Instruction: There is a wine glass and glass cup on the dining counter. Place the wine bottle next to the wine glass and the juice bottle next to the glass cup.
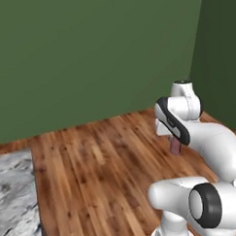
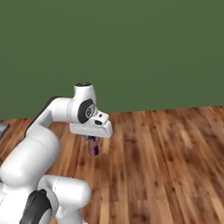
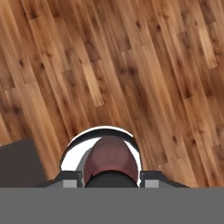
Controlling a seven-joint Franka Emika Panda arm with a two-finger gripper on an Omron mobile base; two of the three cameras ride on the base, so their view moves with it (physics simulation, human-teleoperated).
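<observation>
- Right base view: the white arm reaches forward over a bare wooden floor (image 2: 174, 166), in front of a plain green wall (image 2: 128, 41). Its gripper (image 2: 93, 142) points down, clamped on the juice bottle (image 2: 93, 147), a small reddish bottle hanging below the hand, well above the boards.
- Hand view: the juice bottle (image 3: 110, 161) sits between the two dark fingertips, its rounded reddish body seen end-on, with floor planks and a dark grey block at the lower left beyond it.
- Left base view: a corner of the dining counter (image 1: 14, 202), grey-and-white marbled stone, shows at the lower left, well apart from the gripper (image 1: 175, 145) and the juice bottle (image 1: 175, 147) it carries.
- The wine glass, the glass cup and the wine bottle are out of frame, so I cannot say where the bottle should go on the counter.
- Risk: the bottle is held high over hard floor. If the grip is shallow, a quick swing of the arm or a jolt from the base could shake it loose, and it would drop and roll away.
- Risk: the counter has an overhanging edge. Coming in too low could knock the bottle against that edge.
- Risk: the cup is nearly see-through and light. Setting the bottle down too close could tip it, and choosing the wrong glass would undo the pairing.
</observation>
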